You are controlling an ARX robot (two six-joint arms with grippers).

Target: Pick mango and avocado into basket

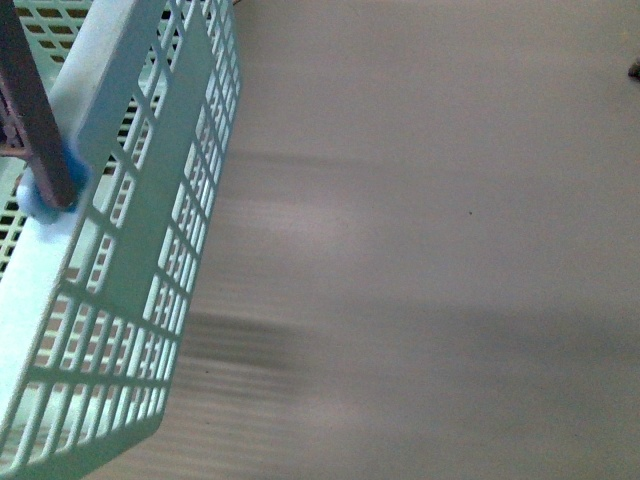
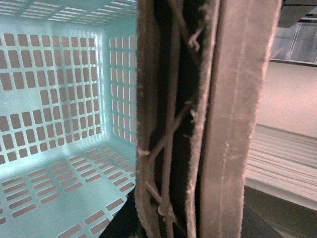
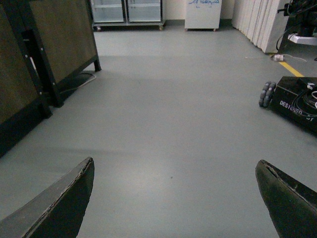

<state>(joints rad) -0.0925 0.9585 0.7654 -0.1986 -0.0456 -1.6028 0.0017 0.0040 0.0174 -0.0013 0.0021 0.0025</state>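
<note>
The light teal basket [image 1: 110,300] hangs tilted at the left of the front view, above a blurred grey floor [image 1: 430,250]. One brown handle [image 1: 35,110] runs up from its blue pivot. In the left wrist view the two brown ribbed handles [image 2: 237,124] fill the middle, pressed together, with the basket's slotted inside [image 2: 59,99] behind them, nothing lying in it. My left gripper [image 2: 183,213] is shut on the basket by these handles, its jaws mostly hidden. My right gripper [image 3: 176,198] is open over bare floor, holding nothing. The mango and the avocado are out of view.
In the right wrist view, dark panels on black frames [image 3: 29,64] stand on one side and a black wheeled base with cables [image 3: 297,101] on the other. Glass-door cabinets [image 3: 126,10] and a white unit [image 3: 203,12] line the far wall. Grey floor [image 3: 168,114] lies between.
</note>
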